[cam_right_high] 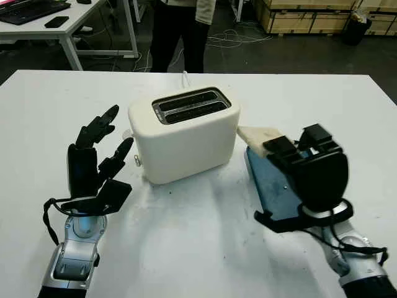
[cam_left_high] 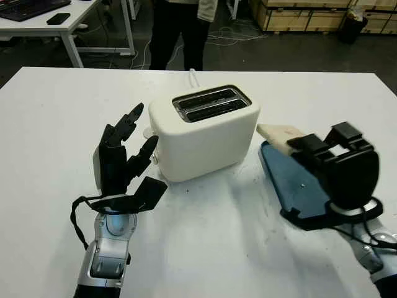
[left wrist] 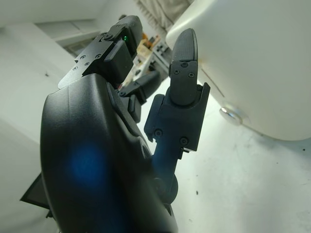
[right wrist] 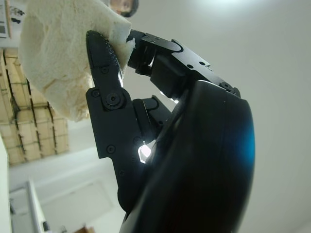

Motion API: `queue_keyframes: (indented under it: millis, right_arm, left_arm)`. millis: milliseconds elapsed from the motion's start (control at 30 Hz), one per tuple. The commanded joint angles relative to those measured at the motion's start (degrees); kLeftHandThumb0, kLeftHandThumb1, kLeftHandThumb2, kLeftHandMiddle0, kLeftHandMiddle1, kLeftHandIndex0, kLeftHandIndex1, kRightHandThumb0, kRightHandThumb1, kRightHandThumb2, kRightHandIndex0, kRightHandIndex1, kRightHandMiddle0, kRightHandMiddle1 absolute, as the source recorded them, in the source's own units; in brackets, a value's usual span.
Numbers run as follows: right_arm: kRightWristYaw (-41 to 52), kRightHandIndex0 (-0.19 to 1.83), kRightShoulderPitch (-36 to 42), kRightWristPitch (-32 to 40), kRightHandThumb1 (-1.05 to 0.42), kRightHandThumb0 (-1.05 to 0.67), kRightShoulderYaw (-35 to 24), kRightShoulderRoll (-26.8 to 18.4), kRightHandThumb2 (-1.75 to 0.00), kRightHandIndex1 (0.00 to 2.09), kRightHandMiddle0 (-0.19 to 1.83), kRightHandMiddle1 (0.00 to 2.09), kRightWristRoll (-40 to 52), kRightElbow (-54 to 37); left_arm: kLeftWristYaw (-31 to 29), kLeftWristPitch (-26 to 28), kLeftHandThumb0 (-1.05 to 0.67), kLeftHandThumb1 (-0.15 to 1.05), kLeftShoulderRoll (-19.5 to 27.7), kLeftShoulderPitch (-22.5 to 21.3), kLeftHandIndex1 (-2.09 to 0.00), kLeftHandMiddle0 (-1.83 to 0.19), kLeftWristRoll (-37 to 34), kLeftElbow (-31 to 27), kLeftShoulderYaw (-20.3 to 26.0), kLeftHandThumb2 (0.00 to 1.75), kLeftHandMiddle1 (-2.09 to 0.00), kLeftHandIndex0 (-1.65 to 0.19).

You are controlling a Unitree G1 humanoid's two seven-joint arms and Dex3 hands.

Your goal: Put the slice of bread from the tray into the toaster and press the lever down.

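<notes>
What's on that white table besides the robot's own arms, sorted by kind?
Toaster: 1
Tray, blue: 1
Slice of bread, held above the tray by the right robot hand: 1
Total: 3

The left robot hand is open beside the toaster.

Cream toaster with dark slots, pale off-white slice of bread, dark blue tray, black robot hands, white table
</notes>
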Motion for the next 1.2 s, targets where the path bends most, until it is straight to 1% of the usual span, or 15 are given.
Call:
queue_keyframes:
  millis: [0, 167, 200, 233, 267, 400, 467, 500, 633, 700, 767, 833, 933, 1067, 1167]
  right_arm:
    - [4.50, 0.93, -0.36, -3.64, -0.92, -0.40, -2.75, -1.92, -0.01, 1.62, 0.94, 1.25, 6.51, -2.02]
    - [21.12, 0.98, 0.82, -8.18, -0.92, -0.33, -9.60, -4.12, 0.00, 1.51, 1.07, 0.93, 22.37, -6.27]
    - [24.84, 0.95, 0.56, -9.05, -0.92, -0.32, -11.04, -4.70, -0.02, 1.55, 1.06, 0.95, 26.20, -6.64]
    - [28.69, 0.90, 0.18, -9.42, -0.92, -0.31, -12.41, -5.24, -0.04, 1.63, 0.96, 1.12, 29.87, -7.01]
    - [32.26, 0.90, -0.27, -9.54, -0.92, -0.30, -13.63, -5.72, -0.05, 1.63, 0.92, 1.19, 32.93, -7.33]
    - [49.13, 0.86, -4.64, -7.71, -0.92, -0.25, -17.20, -8.88, -0.06, 1.61, 0.87, 1.24, 46.53, -7.88]
    - [55.22, 0.85, -8.12, -6.62, -0.92, -0.26, -17.59, -10.15, -0.08, 1.59, 0.94, 1.00, 50.02, -6.75]
    - [58.30, 0.85, -10.66, -6.74, -0.92, -0.27, -17.16, -10.63, -0.09, 1.60, 0.96, 0.97, 51.76, -5.20]
    - [71.10, 0.78, -23.49, -6.60, -0.92, -0.22, -13.51, -10.92, -0.10, 1.73, 0.80, 1.32, 57.14, 4.30]
    - [76.91, 0.79, -30.59, -5.05, -0.92, -0.26, -10.93, -10.98, -0.13, 1.64, 0.76, 1.42, 57.38, 9.20]
    - [81.25, 0.88, -37.49, -4.42, -0.92, -0.29, -8.62, -10.38, -0.12, 1.45, 0.82, 1.32, 56.65, 14.12]
    - [85.82, 0.96, -44.50, -5.10, -0.92, -0.25, -6.81, -8.74, -0.09, 1.35, 0.87, 1.25, 57.28, 20.23]
    - [93.05, 0.98, -54.02, -5.42, -0.92, -0.25, -4.57, -6.00, -0.08, 1.43, 0.88, 1.26, 58.41, 27.90]
    - [95.99, 0.99, -61.31, -5.36, -0.92, -0.25, -1.88, -2.81, -0.03, 1.44, 0.89, 1.30, 56.25, 33.43]
    - [95.03, 1.07, -65.10, -4.86, -0.91, -0.23, 0.67, -0.15, -0.01, 1.35, 0.99, 1.16, 53.18, 37.47]
  left_arm:
    - [0.36, -0.80, -0.45, 0.92, 0.00, 0.08, -0.06, -0.29, -0.44, 0.41, -0.04, 0.18, -0.99, -0.60]
    - [-0.28, -1.31, -0.44, 0.92, 0.23, 0.09, -0.05, -0.26, -1.64, 0.28, 0.04, 0.19, -0.98, -0.58]
    - [-0.35, -1.23, -0.44, 0.92, 0.29, 0.11, -0.05, -0.26, -1.72, 0.17, 0.00, 0.19, -0.98, -0.58]
    - [-0.41, -1.18, -0.44, 0.92, 0.38, 0.10, -0.05, -0.25, -1.75, 0.10, -0.02, 0.20, -0.98, -0.58]
    - [-0.46, -1.15, -0.44, 0.92, 0.46, 0.08, -0.05, -0.25, -1.79, 0.06, -0.02, 0.20, -0.98, -0.58]
    - [-0.80, -0.42, -0.44, 0.92, 0.56, -0.01, -0.05, -0.27, -1.74, -0.43, -0.07, 0.20, -0.99, -0.58]
    - [-0.57, 0.37, -0.45, 0.92, 0.34, -0.02, -0.05, -0.28, -0.97, -0.83, -0.19, 0.20, -1.00, -0.58]
    - [-0.47, 0.86, -0.46, 0.92, 0.10, 0.00, -0.05, -0.29, -0.70, -1.05, -0.26, 0.19, -1.00, -0.58]
    - [-0.20, 0.70, -0.47, 0.92, 0.07, 0.03, -0.05, -0.28, -0.47, -0.68, -0.32, 0.20, -0.99, -0.58]
    - [-0.05, 0.90, -0.48, 0.92, 0.07, 0.05, -0.05, -0.28, -0.16, -0.72, -0.34, 0.20, -0.98, -0.58]
    - [0.42, 0.25, -0.46, 0.92, 0.25, -0.07, -0.05, -0.28, 0.23, -0.36, -0.38, 0.20, -0.98, -0.59]
    - [0.74, -0.04, -0.45, 0.92, 0.33, -0.15, -0.05, -0.28, 0.48, -0.09, -0.44, 0.21, -0.98, -0.59]
    - [0.96, -0.19, -0.44, 0.92, 0.34, -0.13, -0.05, -0.28, 0.46, 0.23, -0.48, 0.21, -0.98, -0.59]
    - [1.16, -0.41, -0.43, 0.92, 0.29, -0.14, -0.05, -0.28, 0.29, 0.62, -0.46, 0.20, -0.98, -0.59]
    - [1.72, -0.90, -0.44, 0.92, 0.37, -0.23, -0.06, -0.28, 0.47, 1.12, -0.44, 0.20, -0.99, -0.60]
